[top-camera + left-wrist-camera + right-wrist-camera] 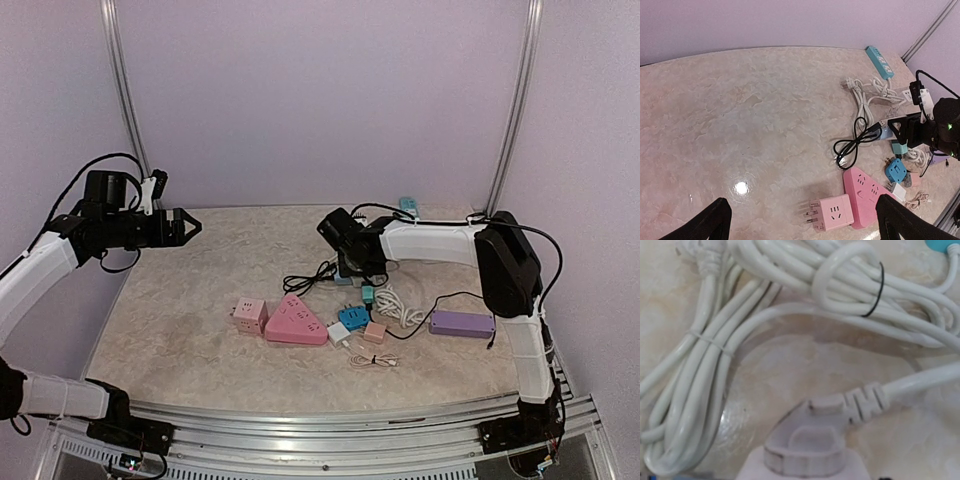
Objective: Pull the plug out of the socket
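The left pincer (190, 227) is held wide open and empty, well apart from the plug. The white plug (810, 437) is seen just ahead of the right pincer (350, 270), seated in its socket (751, 469); that pincer's opening cannot be told.

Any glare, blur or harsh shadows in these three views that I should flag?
Left wrist: one bright glare spot on the glossy table, otherwise sharp. Right wrist: very close up and soft, with the white plug and the bundled white cable slightly blurred. Top external: even, diffuse light, no hard shadows, nothing washed out.
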Available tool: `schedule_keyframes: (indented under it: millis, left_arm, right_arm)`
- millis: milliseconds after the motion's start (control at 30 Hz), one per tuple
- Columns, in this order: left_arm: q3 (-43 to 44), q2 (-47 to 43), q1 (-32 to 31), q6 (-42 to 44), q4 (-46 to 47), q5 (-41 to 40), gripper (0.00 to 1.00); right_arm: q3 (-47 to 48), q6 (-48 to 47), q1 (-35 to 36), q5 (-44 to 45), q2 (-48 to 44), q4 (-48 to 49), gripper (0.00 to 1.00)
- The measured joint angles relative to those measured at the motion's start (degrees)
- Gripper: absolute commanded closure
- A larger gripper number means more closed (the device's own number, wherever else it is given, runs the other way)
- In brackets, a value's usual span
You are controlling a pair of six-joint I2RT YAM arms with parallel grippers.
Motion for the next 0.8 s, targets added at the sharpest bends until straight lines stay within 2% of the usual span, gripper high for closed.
schedule_keyframes:
  millis: [233, 433, 567, 800]
  left_arm:
    - [-0.1, 0.0, 0.0, 0.2, 0.0, 0.0, 0.01]
    - [-0.3, 0.0, -1.2, 0.2, 1.3, 1.9, 0.01]
    - [1.7, 0.9, -5.9, 0.3, 1.3, 3.4, 0.01]
    - [14.3, 8.1, -16.8, -0.1, 2.6, 7.1, 0.01]
  right_arm:
    - [-5.9, -1.7, 0.0, 1.0, -5.4, 3.8, 1.0]
    - [-19.4, -7.0, 0.0, -2.1, -19.9, 13.7, 1.0]
    - [-26.7, -11.7, 0.0, -6.9, -28.7, 20.2, 1.0]
    - [-33.8, -19.3, 2.2, -11.2, -38.0, 26.6, 1.0]
